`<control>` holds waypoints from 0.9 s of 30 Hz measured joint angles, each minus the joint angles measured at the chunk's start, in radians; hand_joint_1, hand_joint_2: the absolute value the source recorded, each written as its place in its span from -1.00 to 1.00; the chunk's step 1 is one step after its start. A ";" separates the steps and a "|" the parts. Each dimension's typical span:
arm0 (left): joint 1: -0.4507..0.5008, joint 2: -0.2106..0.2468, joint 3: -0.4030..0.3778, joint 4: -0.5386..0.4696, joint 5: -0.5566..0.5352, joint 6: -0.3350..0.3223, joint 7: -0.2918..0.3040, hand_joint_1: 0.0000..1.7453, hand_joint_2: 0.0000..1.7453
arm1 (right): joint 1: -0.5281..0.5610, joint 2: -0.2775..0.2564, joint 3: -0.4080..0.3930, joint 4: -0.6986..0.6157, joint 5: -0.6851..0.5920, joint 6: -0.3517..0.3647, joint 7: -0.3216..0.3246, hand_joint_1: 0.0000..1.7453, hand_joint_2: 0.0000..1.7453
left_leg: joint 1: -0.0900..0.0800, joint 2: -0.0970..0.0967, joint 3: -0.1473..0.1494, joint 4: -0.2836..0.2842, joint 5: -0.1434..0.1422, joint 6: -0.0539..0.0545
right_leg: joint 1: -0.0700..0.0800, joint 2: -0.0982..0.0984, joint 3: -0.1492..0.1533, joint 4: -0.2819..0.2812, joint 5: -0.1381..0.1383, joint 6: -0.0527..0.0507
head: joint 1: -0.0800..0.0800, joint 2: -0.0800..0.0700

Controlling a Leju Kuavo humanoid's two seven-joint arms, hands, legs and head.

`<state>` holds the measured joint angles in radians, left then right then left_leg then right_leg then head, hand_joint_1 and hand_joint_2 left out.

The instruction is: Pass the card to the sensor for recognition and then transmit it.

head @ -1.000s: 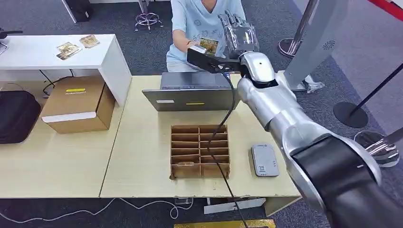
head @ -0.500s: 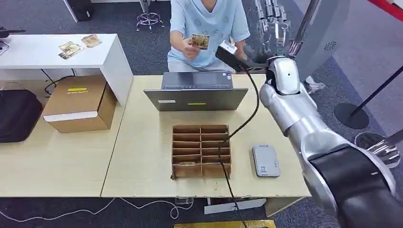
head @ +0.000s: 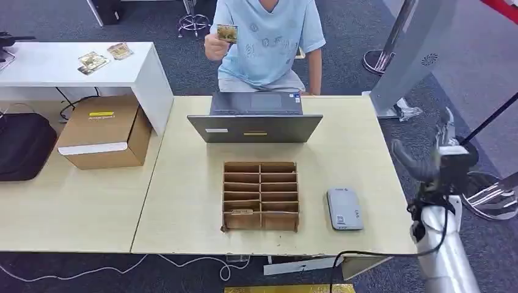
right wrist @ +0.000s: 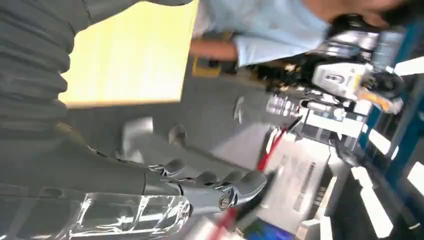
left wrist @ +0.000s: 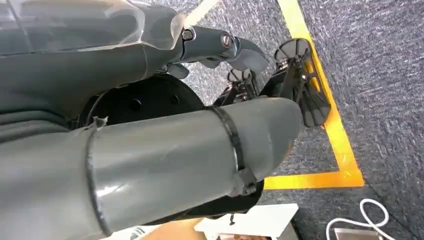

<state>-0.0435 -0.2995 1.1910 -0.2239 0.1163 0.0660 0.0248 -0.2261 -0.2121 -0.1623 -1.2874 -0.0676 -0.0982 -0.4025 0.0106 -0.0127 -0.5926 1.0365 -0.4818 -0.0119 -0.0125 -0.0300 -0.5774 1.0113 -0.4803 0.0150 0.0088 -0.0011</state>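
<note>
A person in a light blue shirt behind the table holds the card (head: 227, 32) up in one hand. The grey sensor (head: 344, 208) lies flat on the table near its front right, beside the cardboard divider box (head: 261, 195). My right hand (head: 448, 131) is blurred, low and off the table's right edge, far from the card. In the right wrist view its fingers (right wrist: 215, 189) are stretched out with nothing in them. My left hand (left wrist: 220, 45) hangs over the carpet, fingers loosely apart and holding nothing.
An open laptop (head: 255, 119) stands at the table's back, facing the person. A brown carton (head: 104, 131) and a black bag (head: 23, 146) sit on the left table. A few more cards (head: 101, 56) lie on the white desk. Stanchion bases (head: 452, 146) stand on the right.
The person took the card from my right hand and lifted it up and away. My right arm pulled back from the person and dropped beside the table's right edge.
</note>
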 joint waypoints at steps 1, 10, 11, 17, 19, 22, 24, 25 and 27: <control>0.001 0.000 0.001 0.000 0.000 -0.003 0.003 -1.00 -1.00 | 0.062 0.009 -0.032 -0.056 -0.087 0.048 -0.006 -1.00 1.00 | 0.000 0.001 0.000 0.000 -0.001 -0.001 | 0.000 0.000 0.000 0.000 0.000 0.000 | 0.001 0.000; -0.001 0.000 0.001 0.000 -0.029 -0.002 0.025 -1.00 -1.00 | 0.393 0.212 -0.039 -0.287 -0.166 0.326 0.012 -1.00 1.00 | 0.001 0.009 0.004 -0.003 -0.003 -0.003 | 0.000 0.009 -0.001 0.001 -0.002 -0.004 | 0.000 0.000; -0.002 0.000 0.001 0.000 -0.034 0.003 0.027 -1.00 -1.00 | 0.401 0.222 -0.026 -0.285 -0.160 0.339 0.018 -1.00 1.00 | 0.000 0.010 0.004 -0.003 -0.003 -0.003 | 0.000 0.010 -0.001 0.001 -0.002 -0.004 | 0.000 0.000; -0.005 -0.006 -0.002 0.000 -0.070 0.048 0.028 -1.00 -1.00 | 0.401 0.266 0.092 -0.205 -0.117 0.396 0.027 -1.00 1.00 | 0.000 0.012 0.004 -0.002 -0.002 -0.004 | 0.000 0.011 0.000 0.001 -0.001 -0.003 | 0.000 0.000; -0.005 -0.010 -0.005 0.000 -0.078 0.058 0.028 -1.00 -1.00 | 0.389 0.270 0.137 -0.178 -0.081 0.366 0.021 -1.00 1.00 | 0.000 0.012 0.004 -0.002 -0.002 -0.004 | 0.000 0.012 0.000 0.001 0.000 -0.003 | 0.000 0.000; -0.006 -0.016 -0.008 0.000 -0.090 0.082 0.028 -1.00 -1.00 | 0.339 0.274 0.211 -0.116 -0.003 0.266 0.040 -1.00 1.00 | 0.000 0.014 0.005 -0.002 -0.002 -0.004 | 0.000 0.014 0.000 0.001 0.000 -0.003 | 0.000 0.000; -0.007 -0.019 -0.008 0.000 -0.090 0.092 0.030 -1.00 -1.00 | 0.306 0.274 0.254 -0.078 0.062 0.196 0.056 -1.00 1.00 | 0.000 0.014 0.006 -0.002 -0.002 -0.004 | 0.000 0.013 0.000 0.001 0.000 -0.003 | 0.000 0.000; -0.007 -0.019 -0.008 0.000 -0.090 0.097 0.031 -1.00 -1.00 | 0.294 0.274 0.271 -0.063 0.088 0.170 0.063 -1.00 1.00 | 0.000 0.014 0.006 -0.002 -0.002 -0.004 | 0.000 0.013 0.000 0.001 0.000 -0.003 | 0.000 0.000; -0.007 -0.019 -0.008 0.000 -0.087 0.100 0.038 -1.00 -1.00 | 0.282 0.274 0.295 -0.039 0.154 0.106 0.078 -1.00 1.00 | 0.000 0.014 0.006 -0.002 -0.002 -0.004 | 0.000 0.013 0.000 0.001 0.000 -0.003 | 0.000 0.000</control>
<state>-0.0509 -0.3189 1.1826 -0.2243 0.0290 0.1659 0.0626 0.0557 0.0618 0.1327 -1.3264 0.0868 0.0082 -0.3246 0.0107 0.0012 -0.5868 1.0345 -0.4838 -0.0155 -0.0127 -0.0168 -0.5771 1.0126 -0.4805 0.0123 0.0088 -0.0011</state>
